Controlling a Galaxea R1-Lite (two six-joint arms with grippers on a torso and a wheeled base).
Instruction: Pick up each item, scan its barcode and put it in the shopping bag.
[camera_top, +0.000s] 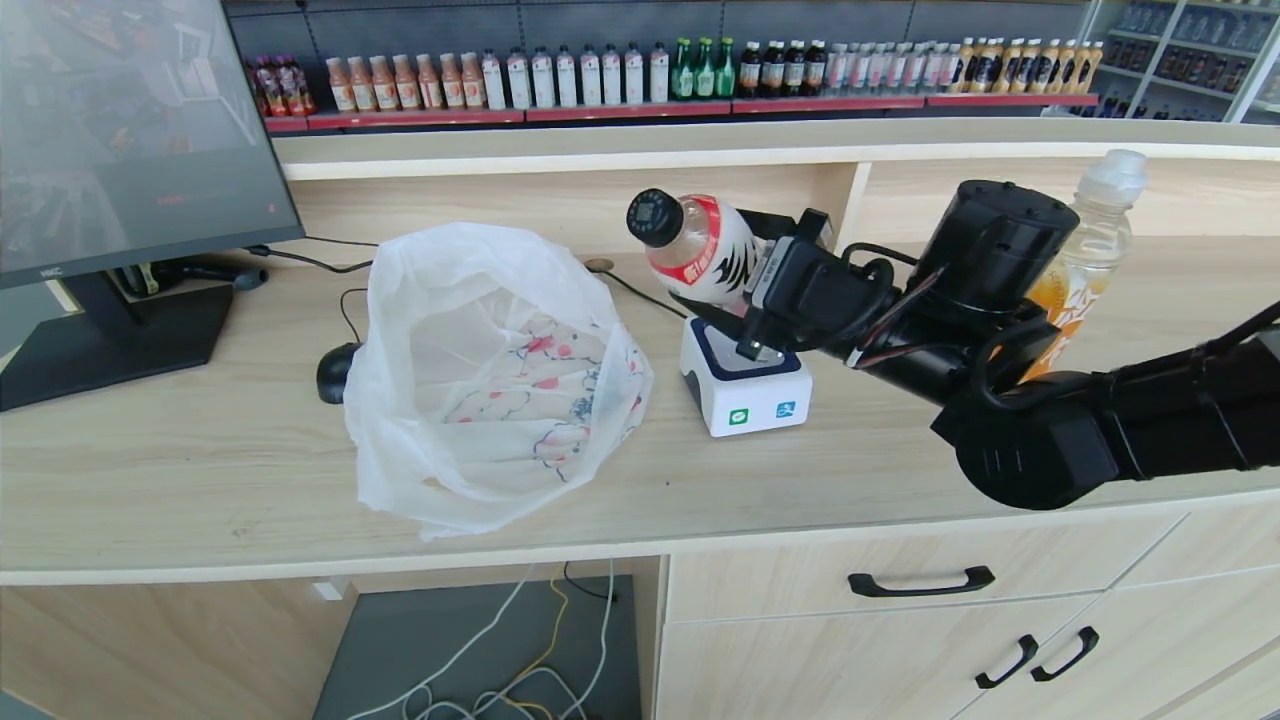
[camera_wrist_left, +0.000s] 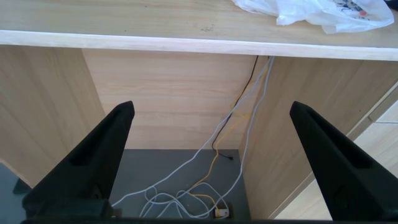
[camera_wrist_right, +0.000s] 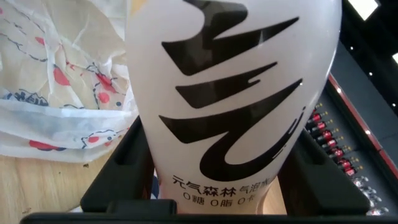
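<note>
My right gripper (camera_top: 745, 285) is shut on a white-labelled bottle (camera_top: 695, 248) with a black cap and a red band, held tilted just above the white barcode scanner box (camera_top: 745, 385). In the right wrist view the bottle (camera_wrist_right: 233, 99) sits between the fingers (camera_wrist_right: 118, 168), with the bag behind it. The white plastic shopping bag (camera_top: 490, 375) stands open on the counter, left of the scanner. An orange drink bottle (camera_top: 1090, 250) with a clear cap stands behind my right arm. My left gripper (camera_wrist_left: 211, 162) hangs open just off the counter edge, over the floor cables.
A monitor (camera_top: 130, 130) stands at the counter's left end, with a black mouse (camera_top: 335, 372) beside the bag. A raised wooden shelf (camera_top: 700, 150) runs along the back. Drawers with black handles (camera_top: 920, 582) lie under the counter at right.
</note>
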